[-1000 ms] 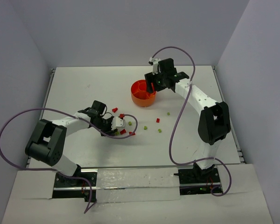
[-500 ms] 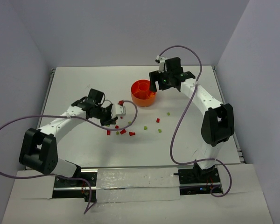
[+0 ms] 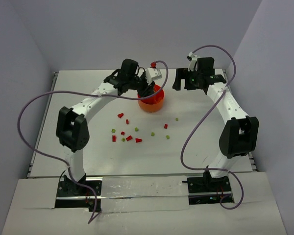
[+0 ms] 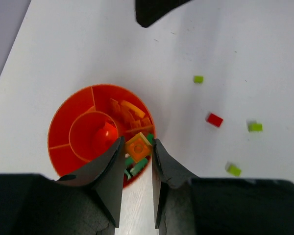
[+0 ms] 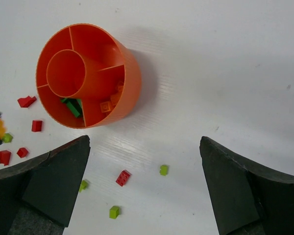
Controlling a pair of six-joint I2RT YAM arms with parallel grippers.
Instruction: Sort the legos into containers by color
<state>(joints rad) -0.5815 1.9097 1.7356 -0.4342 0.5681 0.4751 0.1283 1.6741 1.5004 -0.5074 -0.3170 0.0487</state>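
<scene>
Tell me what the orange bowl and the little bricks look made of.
Bowl: likely moulded plastic, smooth with a faint sheen, going by its thin even walls and uniform colour. Red brick and orange brick: probably hard plastic, going by the studs, crisp edges and saturated colour.

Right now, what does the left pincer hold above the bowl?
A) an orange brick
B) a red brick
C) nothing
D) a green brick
A: in the left wrist view, an orange brick sits pinched between the two fingers of the left pincer, above the bowl.
</scene>
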